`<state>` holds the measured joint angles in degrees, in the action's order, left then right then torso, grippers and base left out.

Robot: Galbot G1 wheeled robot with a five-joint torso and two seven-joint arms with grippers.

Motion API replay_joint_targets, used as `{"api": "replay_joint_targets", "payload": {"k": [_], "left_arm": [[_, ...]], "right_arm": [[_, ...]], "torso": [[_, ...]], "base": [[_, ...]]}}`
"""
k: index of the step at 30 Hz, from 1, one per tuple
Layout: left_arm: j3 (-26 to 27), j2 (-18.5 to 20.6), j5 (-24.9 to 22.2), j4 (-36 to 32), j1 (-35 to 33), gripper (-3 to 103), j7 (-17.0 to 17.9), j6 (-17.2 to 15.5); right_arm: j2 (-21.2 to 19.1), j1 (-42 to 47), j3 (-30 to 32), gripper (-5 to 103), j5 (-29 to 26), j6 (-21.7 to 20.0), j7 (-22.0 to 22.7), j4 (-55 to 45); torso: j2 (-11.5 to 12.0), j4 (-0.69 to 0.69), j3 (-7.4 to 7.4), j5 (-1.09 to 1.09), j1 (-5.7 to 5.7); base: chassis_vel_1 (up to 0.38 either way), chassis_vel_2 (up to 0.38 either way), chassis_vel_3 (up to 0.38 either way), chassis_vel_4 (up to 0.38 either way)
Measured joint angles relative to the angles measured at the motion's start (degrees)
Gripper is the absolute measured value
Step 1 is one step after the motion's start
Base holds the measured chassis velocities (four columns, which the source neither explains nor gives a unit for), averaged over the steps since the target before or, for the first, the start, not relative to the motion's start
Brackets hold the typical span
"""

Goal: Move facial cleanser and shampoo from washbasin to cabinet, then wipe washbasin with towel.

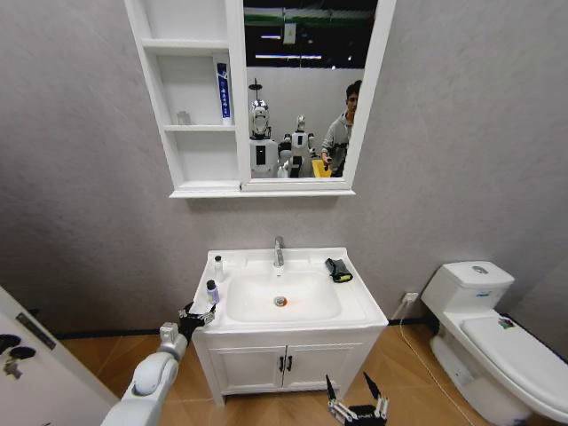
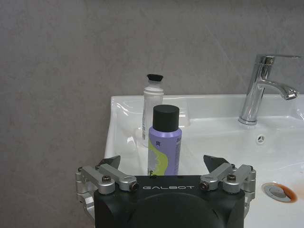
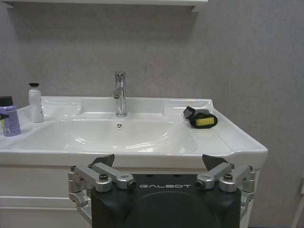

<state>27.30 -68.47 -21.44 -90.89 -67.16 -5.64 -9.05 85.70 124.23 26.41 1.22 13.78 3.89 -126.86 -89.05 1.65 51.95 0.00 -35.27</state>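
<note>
The white washbasin (image 1: 355, 306) carries a purple bottle with a black cap (image 1: 212, 291) on its left rim and a slim white bottle with a black cap (image 1: 218, 266) behind it; labels are unreadable, so I cannot tell cleanser from shampoo. My left gripper (image 1: 197, 315) is open at the basin's left front corner. In the left wrist view the purple bottle (image 2: 164, 142) stands just beyond the left gripper (image 2: 163, 164), centred between the spread fingers, untouched. The towel (image 1: 338, 271) lies on the right rim. The right gripper (image 1: 355, 401) hangs open, low before the vanity. The cabinet (image 1: 191, 164) hangs above.
The cabinet's middle cubby holds a blue tube (image 1: 223, 89) and a small glass (image 1: 182, 117). The chrome tap (image 1: 279, 252) stands at the basin's back. A toilet (image 1: 497, 342) sits to the right, a white door (image 1: 35, 382) to the left, and the vanity doors (image 1: 284, 364) below.
</note>
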Motion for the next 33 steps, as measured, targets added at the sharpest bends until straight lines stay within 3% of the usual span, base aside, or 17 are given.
{"api": "replay_joint_targets", "payload": {"k": [14,20,21,23,27,29,33], "left_arm": [[-3.28,-1.87,0.78,8.81,8.27,97,1.27,1.74],[-3.7,-2.73,1.08,12.34,10.4,72,0.96,2.55],[-3.7,-2.73,1.08,12.34,10.4,72,0.96,2.55],[-3.68,-2.69,1.01,12.15,10.04,60,0.77,2.64],[-3.47,-2.36,0.87,11.14,9.07,55,0.58,2.87],[-3.11,-1.88,0.87,9.76,7.63,43,0.47,3.19],[-2.66,-1.3,1.09,7.92,6.18,43,0.46,3.3]], "right_arm": [[-0.03,1.53,1.23,100,-0.05,-0.19,0.45,-1.32],[-0.04,2.0,1.53,100,-0.05,-0.29,0.7,-1.84],[-0.04,2.0,1.53,100,-0.05,-0.29,0.7,-1.84],[0.09,2.01,1.52,100,-0.06,-0.32,0.73,-1.87],[0.28,1.89,1.38,100,-0.08,-0.41,0.75,-1.82],[0.43,1.71,1.08,100,-0.09,-0.54,0.75,-1.56],[0.3,1.66,0.84,100,-0.02,-0.7,0.7,-1.52]], "torso": [[0.0,0.0,0.0,0.0,0.01],[0.0,0.0,-0.01,0.0,0.0],[0.0,0.0,-0.01,0.0,0.0],[0.0,0.0,-0.01,0.0,0.0],[0.0,0.0,-0.01,-0.01,0.0],[0.0,0.0,-0.01,0.0,0.01],[0.0,0.0,-0.01,-0.01,0.01]], "base": [[0.0,0.0,0.0,0.0],[0.0,0.0,0.0,0.0],[0.0,0.0,0.0,0.0],[0.0,0.0,0.0,0.0],[0.0,0.0,0.0,0.0],[0.0,0.0,0.0,0.0],[0.0,0.0,0.0,0.0]]}}
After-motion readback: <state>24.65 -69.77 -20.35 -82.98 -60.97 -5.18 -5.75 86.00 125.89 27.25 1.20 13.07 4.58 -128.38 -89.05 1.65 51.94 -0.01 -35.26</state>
